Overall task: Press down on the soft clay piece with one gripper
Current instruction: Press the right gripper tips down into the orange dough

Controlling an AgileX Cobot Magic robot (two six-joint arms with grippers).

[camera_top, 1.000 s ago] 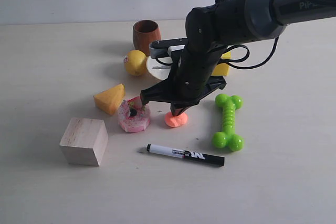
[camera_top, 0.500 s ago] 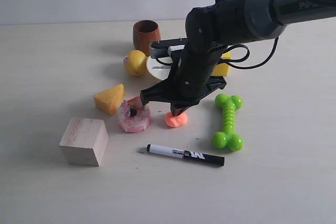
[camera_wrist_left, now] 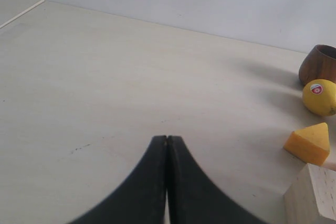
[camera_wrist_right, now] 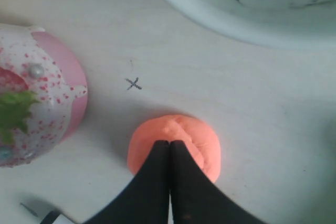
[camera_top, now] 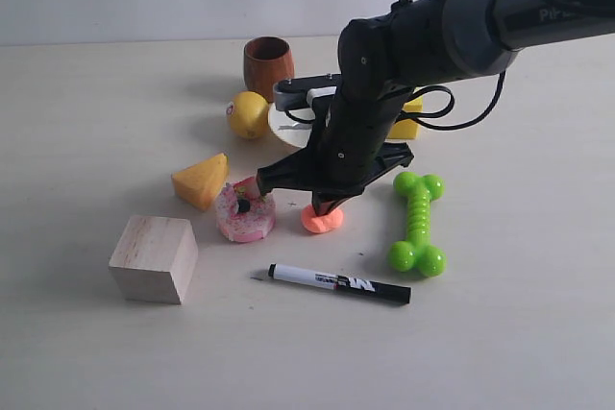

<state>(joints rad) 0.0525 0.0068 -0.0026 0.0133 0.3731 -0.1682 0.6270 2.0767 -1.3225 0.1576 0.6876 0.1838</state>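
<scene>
Salmon-orange and soft, the small clay lump (camera_top: 325, 223) lies on the pale desk (camera_top: 500, 333) just beside the pink sprinkled cake toy (camera_top: 245, 213). The right arm's black tool (camera_top: 324, 205), jaws together, meets its top. The left tool (camera_wrist_left: 166, 140), jaws likewise together, hangs over bare desk.

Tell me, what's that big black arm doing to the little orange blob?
The right end effector is shut, and its tips are pushed down onto the top of the clay, squashing it against the table. The clay lies between the pink cake and the green bone. The left end effector is shut too, off to the side over bare table, with nothing in it.
</scene>
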